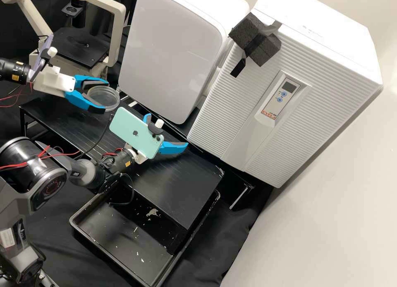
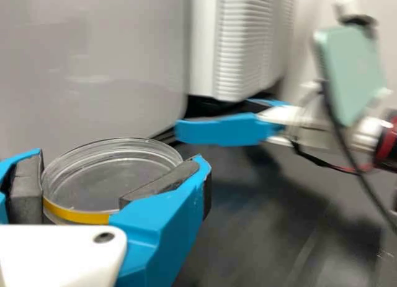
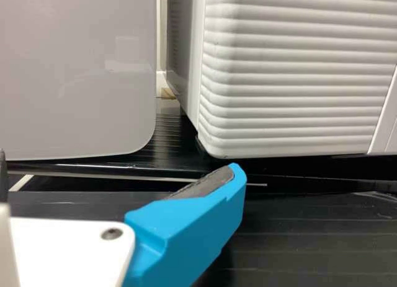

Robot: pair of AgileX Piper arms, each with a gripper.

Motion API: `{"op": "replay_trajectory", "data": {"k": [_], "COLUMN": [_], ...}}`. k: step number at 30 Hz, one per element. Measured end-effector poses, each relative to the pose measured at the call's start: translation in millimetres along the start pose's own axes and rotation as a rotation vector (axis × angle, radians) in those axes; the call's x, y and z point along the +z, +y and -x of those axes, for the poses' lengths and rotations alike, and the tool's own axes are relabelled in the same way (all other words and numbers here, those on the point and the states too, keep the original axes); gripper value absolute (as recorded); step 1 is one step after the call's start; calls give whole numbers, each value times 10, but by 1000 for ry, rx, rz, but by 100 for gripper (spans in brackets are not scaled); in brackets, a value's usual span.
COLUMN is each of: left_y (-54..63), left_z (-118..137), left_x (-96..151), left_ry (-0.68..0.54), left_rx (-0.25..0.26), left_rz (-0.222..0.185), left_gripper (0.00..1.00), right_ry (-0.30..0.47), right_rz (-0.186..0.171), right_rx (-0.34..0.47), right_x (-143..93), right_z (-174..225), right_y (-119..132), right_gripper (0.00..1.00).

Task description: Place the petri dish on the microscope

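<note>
In the high view my left gripper is shut on the clear petri dish, above the far-left part of the black bench and nearer the camera than the microscope stage. The left wrist view shows the dish, with a yellow band on its rim, between both pads of the left gripper. My right gripper stands open over the bench, partly hidden by a mint-green phone. Nothing is between its fingers; in its own wrist view the right gripper has its fingers wide apart.
Two white cabinets line the bench's back edge. A black tray with scattered flecks lies below the bench's near side. A dark cable crosses the bench between the arms. The microscope's pale frame rises beside its stage.
</note>
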Motion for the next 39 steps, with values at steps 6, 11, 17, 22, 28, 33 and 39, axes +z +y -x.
{"op": "replay_trajectory", "data": {"k": [6, 11, 17, 22, 28, 33, 39], "left_y": [38, 78, 100, 59, 60, 105, 195], "left_z": [219, 411, 584, 630, 645, 590, 500], "left_x": [-410, -717, -989, -1127, -1253, -1328, -1424], "left_ry": [151, 286, 413, 503, 604, 626, 646], "left_rx": [51, 103, 152, 151, 155, 155, 143], "left_rz": [29, 65, 94, 52, 48, 52, 59], "left_gripper": [0, 0, 0, 0, 0, 0, 0], "right_ry": [0, 0, 0, 0, 0, 0, 0], "right_rz": [0, 0, 0, 0, 0, 0, 0], "right_rx": [0, 0, 0, 0, 0, 0, 0], "right_x": [0, 0, 0, 0, 0, 0, 0], "right_z": [0, 0, 0, 0, 0, 0, 0], "right_y": [0, 0, 0, 0, 0, 0, 0], "right_gripper": [100, 100, 100, 100, 100, 100, 100]}}
